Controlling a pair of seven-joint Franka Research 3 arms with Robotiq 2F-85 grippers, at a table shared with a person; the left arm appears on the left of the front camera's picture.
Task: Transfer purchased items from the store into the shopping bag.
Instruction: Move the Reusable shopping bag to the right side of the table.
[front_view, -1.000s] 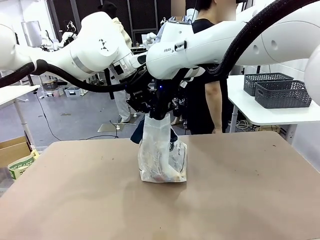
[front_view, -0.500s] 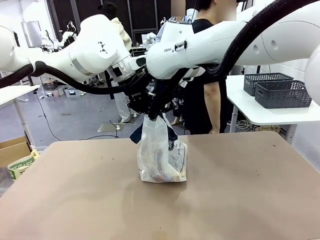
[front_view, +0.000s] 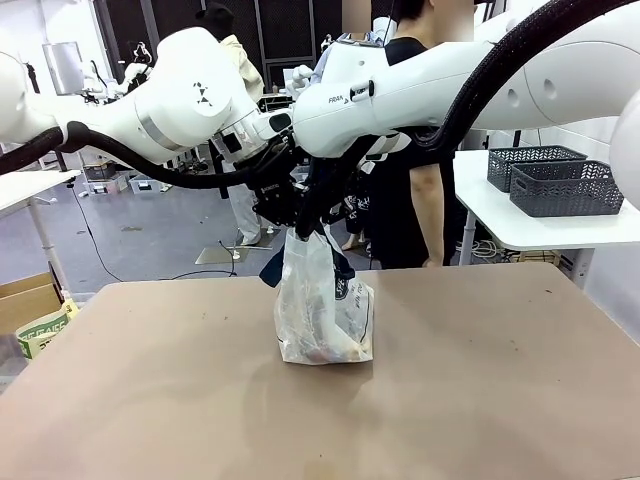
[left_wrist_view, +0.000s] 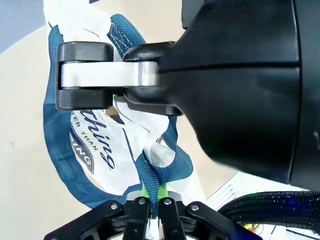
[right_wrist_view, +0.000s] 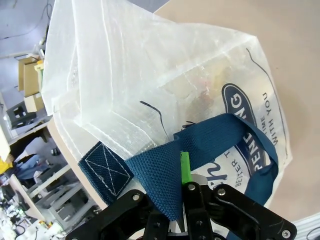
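The translucent shopping bag (front_view: 322, 312) stands on the brown table (front_view: 480, 390), its top pulled up into a narrow neck. Both grippers meet just above it. My left gripper (front_view: 284, 214) is shut on a navy handle strap (left_wrist_view: 152, 175), which runs up between its green pads. My right gripper (front_view: 316, 216) is shut on the other navy handle (right_wrist_view: 165, 172). The bag's dark print (right_wrist_view: 247, 120) faces the right wrist camera. Purchased items (front_view: 325, 348) show faintly as coloured shapes low inside the bag.
A person in black (front_view: 415, 200) stands behind the bag at the far side. Two dark grey openwork baskets (front_view: 560, 180) sit on a white side table at the right. A cardboard box (front_view: 30, 305) stands beside the table's left edge.
My left gripper has closed on its handle above the bag, my right still holding the other. The bag's neck is drawn a little narrower; its base stays on the table.
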